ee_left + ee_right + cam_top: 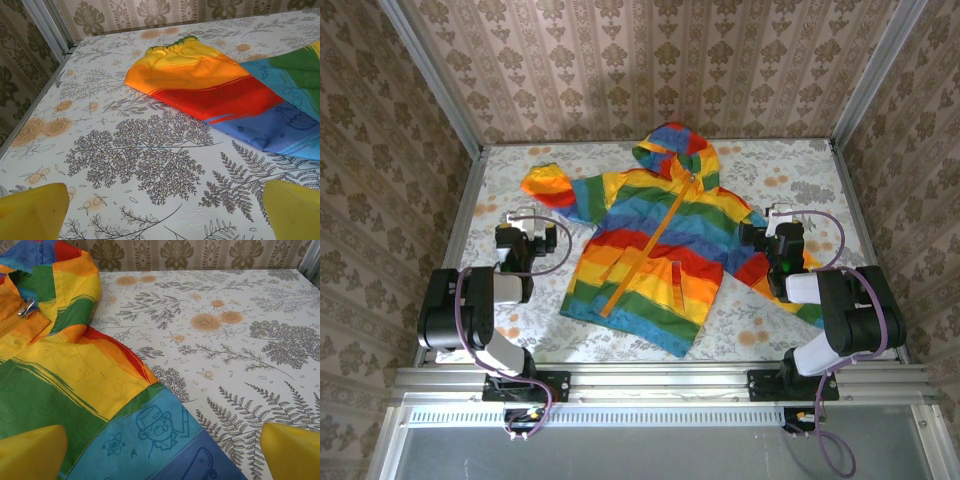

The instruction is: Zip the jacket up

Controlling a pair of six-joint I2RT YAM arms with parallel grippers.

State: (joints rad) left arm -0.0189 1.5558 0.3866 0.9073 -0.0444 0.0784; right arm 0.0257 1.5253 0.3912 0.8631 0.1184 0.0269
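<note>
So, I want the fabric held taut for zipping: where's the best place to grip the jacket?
Probably the bottom hem, just left of the lower end of the orange zipper, coming in low from the near side with the left gripper. The jacket lies flat, and that hem is a free edge facing the arms, with bare table before it.

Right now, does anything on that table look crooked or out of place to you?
Only mildly: the jacket lies slanted across the table, hood toward the far side, and one sleeve runs under the right arm. Nothing looks torn or spilled.
</note>
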